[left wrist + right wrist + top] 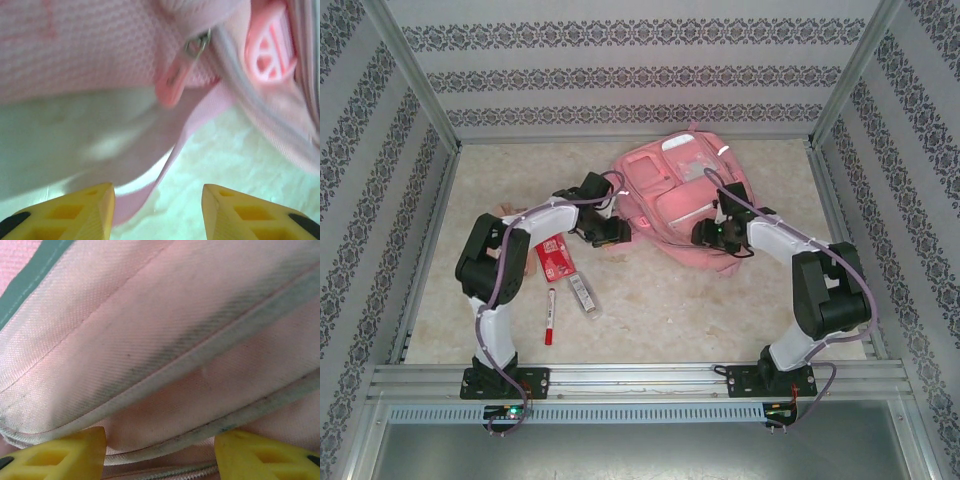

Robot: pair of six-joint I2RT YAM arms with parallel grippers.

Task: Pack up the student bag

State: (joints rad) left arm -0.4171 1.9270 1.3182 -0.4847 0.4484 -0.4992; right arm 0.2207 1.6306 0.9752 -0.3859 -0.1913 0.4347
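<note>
The pale bench (720, 300) has walls on three sides. The pink bag (680, 185) lies at the back. My left pincer (612, 236), half open, is by the zip pull (175, 82), I think to open it. My right pincer (712, 236), half open, is right up against the bag's side, maybe to steady it.

White walls (620, 70) with dark floral bands close in three sides. The table (720, 310) is pale, marbled beige, evenly lit, edged by aluminium rails (640, 378).
</note>
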